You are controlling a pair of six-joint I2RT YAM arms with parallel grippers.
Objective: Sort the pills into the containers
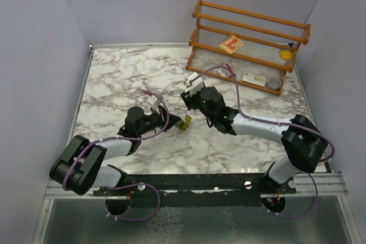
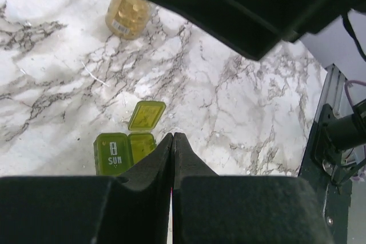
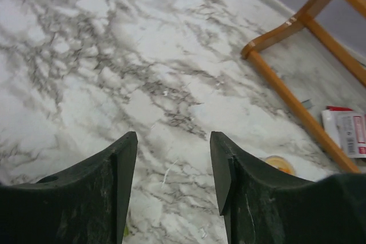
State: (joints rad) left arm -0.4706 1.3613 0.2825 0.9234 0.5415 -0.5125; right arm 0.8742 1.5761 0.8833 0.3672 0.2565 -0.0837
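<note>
We see the left tool [image 2: 172, 140] closed, fingers pressed together, its tips just beside the green pill box [image 2: 114, 154], which has one lid flipped open. The right tool [image 3: 173, 141] is spread wide above the marble worktop [image 2: 240, 101]. Yellow pills [image 2: 131, 10] sit inside a clear bottle [image 2: 119, 25] farther off.

The white, grey-veined marble table [image 1: 114, 78] carries an olive-green pill box [image 2: 114, 154] near its middle. One lid is flipped open onto the marble, and the lid beside it, marked SUN, is closed. A clear bottle [image 2: 128, 12] sits near the box. Well apart from the box, at the far right corner, stands a wooden rack [image 1: 249, 41], with a red-and-white carton [image 1: 254, 78] at its foot.
</note>
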